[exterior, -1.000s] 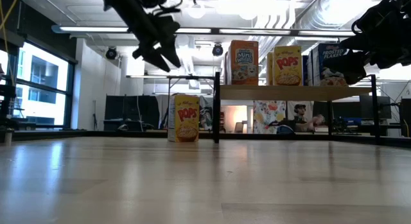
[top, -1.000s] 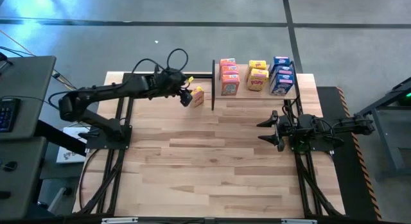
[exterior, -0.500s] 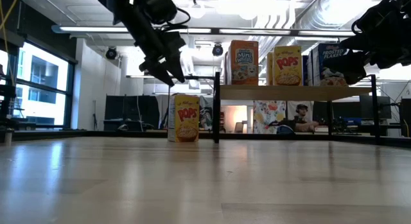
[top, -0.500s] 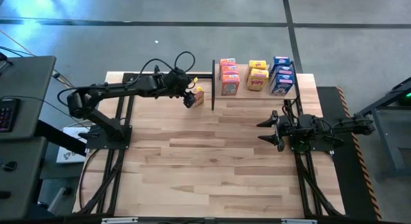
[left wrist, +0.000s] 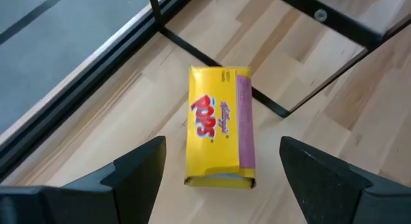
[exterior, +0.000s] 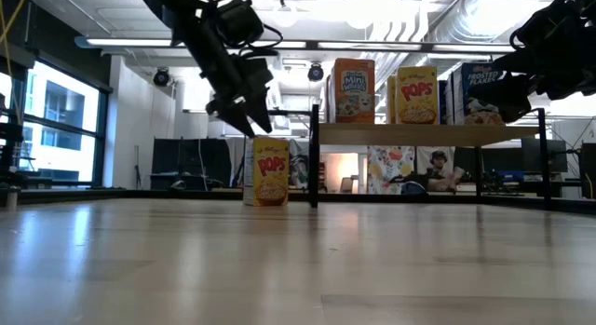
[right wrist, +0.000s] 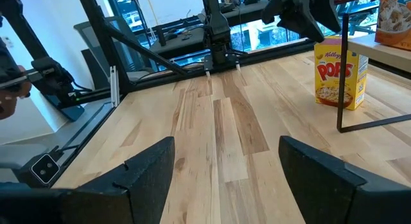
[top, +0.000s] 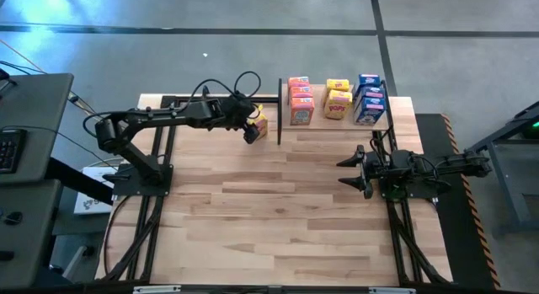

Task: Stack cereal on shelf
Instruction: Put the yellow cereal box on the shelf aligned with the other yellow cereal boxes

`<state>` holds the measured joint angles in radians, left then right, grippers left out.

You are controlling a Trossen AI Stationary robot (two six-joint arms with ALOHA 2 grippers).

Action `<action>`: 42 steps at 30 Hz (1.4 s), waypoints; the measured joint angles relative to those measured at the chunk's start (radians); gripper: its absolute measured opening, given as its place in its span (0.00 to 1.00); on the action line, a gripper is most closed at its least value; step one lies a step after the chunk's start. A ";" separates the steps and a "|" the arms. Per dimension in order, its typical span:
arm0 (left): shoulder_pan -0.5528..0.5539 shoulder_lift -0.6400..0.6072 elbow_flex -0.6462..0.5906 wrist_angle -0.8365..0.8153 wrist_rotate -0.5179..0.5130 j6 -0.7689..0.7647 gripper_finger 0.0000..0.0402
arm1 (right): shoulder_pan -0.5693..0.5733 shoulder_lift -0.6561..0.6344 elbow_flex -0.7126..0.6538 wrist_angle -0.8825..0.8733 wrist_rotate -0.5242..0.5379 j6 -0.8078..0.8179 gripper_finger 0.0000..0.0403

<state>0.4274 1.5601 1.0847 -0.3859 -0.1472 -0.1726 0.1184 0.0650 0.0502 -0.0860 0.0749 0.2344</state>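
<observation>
The high view showed 3 orange cereal boxes, 3 blue cereal boxes and 2 yellow cereal boxes on 1 shelf. 1 more yellow box stood on the bench, making 9 boxes. 2 arms were present, each with 1 hand.

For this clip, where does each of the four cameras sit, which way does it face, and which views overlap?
High: overhead, straight down; both arms, shelf.
Low: tabletop height, level across the table; left pincer above the yellow Pops box.
Left wrist: looks past its open fingers down at that box.
Right wrist: faces across the table, own open fingers showing.
All four share the box.
</observation>
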 joint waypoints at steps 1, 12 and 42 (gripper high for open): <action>0.000 0.000 0.000 0.007 0.000 0.004 0.74 | 0.000 0.000 0.000 0.000 0.000 0.000 0.67; 0.001 0.013 -0.008 0.019 -0.001 0.019 0.74 | 0.000 0.000 0.000 0.000 0.000 0.000 0.67; 0.031 0.111 -0.008 0.044 0.059 -0.009 0.45 | 0.000 0.000 0.000 0.000 0.000 0.000 0.67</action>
<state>0.4580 1.6714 1.0767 -0.3421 -0.0887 -0.1818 0.1184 0.0650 0.0502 -0.0860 0.0746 0.2344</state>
